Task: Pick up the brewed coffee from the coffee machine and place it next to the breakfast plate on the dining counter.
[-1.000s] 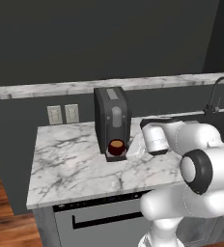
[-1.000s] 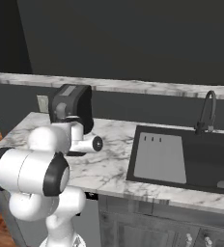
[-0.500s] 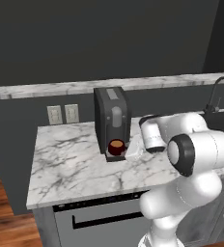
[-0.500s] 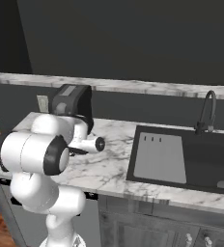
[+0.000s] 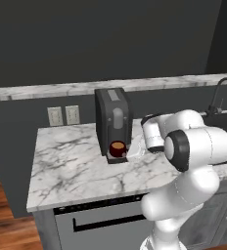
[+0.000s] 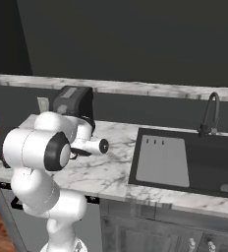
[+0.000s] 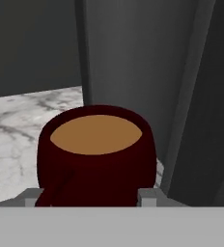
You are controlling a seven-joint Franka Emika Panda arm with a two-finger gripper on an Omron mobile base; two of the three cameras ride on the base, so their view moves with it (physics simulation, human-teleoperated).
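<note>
Gripper at the mug, grasp unconfirmed.
The brewed coffee (image 7: pixel 96 157) sits on the drip tray under the coffee machine (image 5: pixel 113 122), centre-left of the left base view. In the hand view, grey finger tips flank the mug low on both sides; whether the pincer (image 7: pixel 91 197) is clenched or released I cannot tell. Risk: the mug is brim-full, so a tilted lift or a knock against the dispenser would likely spill. Only the right base view shows most of the sink (image 6: pixel 185 162).

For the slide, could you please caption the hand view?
Gripper straddling the dark red mug of brewed coffee at the foot of the coffee machine.
</note>
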